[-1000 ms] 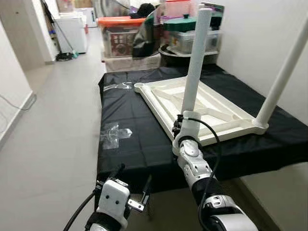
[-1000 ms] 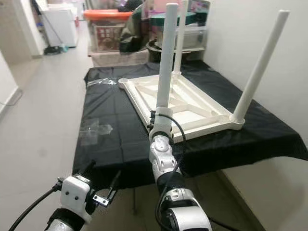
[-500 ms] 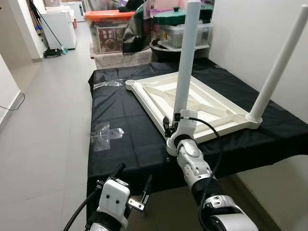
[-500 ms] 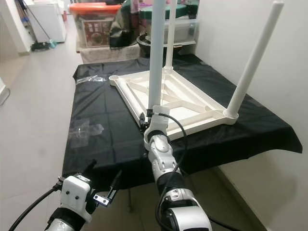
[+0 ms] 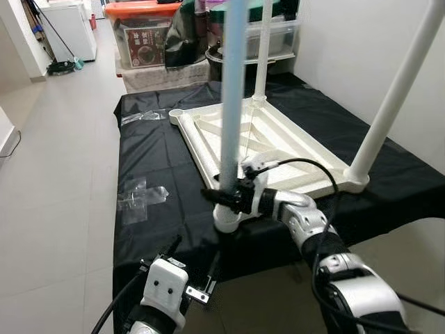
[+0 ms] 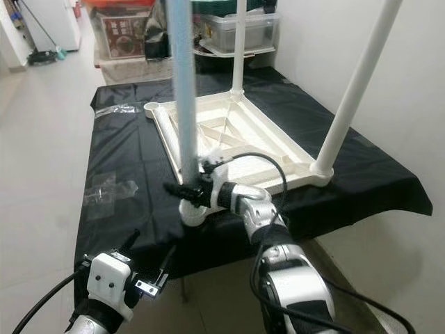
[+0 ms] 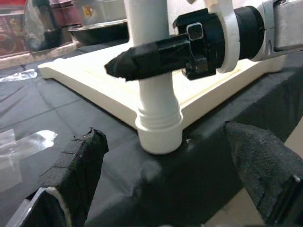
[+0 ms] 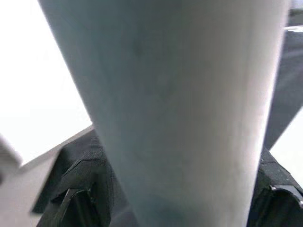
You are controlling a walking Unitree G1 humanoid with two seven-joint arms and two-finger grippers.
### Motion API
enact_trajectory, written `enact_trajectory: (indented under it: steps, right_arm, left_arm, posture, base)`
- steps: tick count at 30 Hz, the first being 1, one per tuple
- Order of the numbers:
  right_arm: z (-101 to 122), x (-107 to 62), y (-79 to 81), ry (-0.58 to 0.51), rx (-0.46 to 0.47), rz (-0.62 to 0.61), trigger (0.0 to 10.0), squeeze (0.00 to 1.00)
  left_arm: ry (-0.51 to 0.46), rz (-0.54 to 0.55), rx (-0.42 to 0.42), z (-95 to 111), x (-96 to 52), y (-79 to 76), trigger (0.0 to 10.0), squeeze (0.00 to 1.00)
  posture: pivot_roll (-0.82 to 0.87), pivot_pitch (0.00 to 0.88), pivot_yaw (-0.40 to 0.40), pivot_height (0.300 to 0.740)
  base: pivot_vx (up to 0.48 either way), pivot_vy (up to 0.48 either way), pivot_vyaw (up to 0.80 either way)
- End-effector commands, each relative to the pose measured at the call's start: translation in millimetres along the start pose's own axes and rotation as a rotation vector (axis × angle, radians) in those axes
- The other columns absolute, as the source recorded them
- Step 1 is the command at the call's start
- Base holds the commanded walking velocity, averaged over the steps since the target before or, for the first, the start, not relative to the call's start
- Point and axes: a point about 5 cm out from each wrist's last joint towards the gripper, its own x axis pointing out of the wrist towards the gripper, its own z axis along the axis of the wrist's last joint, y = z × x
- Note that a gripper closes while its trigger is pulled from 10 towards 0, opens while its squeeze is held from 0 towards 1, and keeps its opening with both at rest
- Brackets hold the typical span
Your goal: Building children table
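Nearest the robot, the left gripper [image 5: 191,261] is held idle above table height at the near edge, its fingers spread apart. Just beyond, the right gripper [image 5: 219,195] pinches the pale blue leg [image 5: 231,104] low on its shaft, just above the socket at the near corner of the upturned white tabletop [image 5: 278,149]. The leg looks like a light, stiff, smooth plastic tube, likely slippery, so a low hold near the collar seems soundest. The tabletop lies on a black cloth [image 5: 156,163] with two other white legs upright. Farther off stand storage bins [image 5: 146,35] and a tiled floor [image 5: 62,139].
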Motion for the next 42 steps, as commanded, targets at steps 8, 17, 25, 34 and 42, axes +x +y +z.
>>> enact_trajectory:
  steps: [8,17,25,34,42]
  right_arm:
    - [-3,17.1,16.7,0.088,-0.022,0.217,0.0,0.00]
    - [-12,19.6,-1.6,0.058,-0.041,-0.230,0.0,0.00]
    - [-25,-6.2,-27.6,0.057,0.017,-0.833,0.0,0.00]
    - [-31,-24.3,-29.7,-0.044,0.180,-1.252,0.0,0.00]
    - [-30,-1.2,-12.8,-0.107,0.205,-1.279,10.0,0.00]
  left_arm:
    - [0.023,0.000,0.001,-6,-2.3,-0.9,10.0,0.00]
    - [0.023,0.000,0.001,-6,-1.9,-0.8,10.0,0.00]
    - [0.025,-0.002,-0.001,-6,-1.5,-0.1,10.0,0.00]
    - [0.027,-0.005,-0.001,-6,-1.4,0.1,10.0,0.00]
    - [0.027,-0.005,-0.004,-6,-0.2,-0.4,10.0,0.00]
  posture:
    - [0.08,0.000,-0.001,0.740]
    - [0.07,0.000,-0.006,0.740]
    - [0.07,0.000,0.001,0.740]
    - [0.06,0.000,0.005,0.740]
    - [0.06,0.000,0.006,0.740]
  base:
    - [0.000,0.000,0.00]
    - [0.000,0.000,0.00]
    - [0.000,0.000,0.00]
    - [0.000,0.000,0.00]
    - [0.000,0.000,0.00]
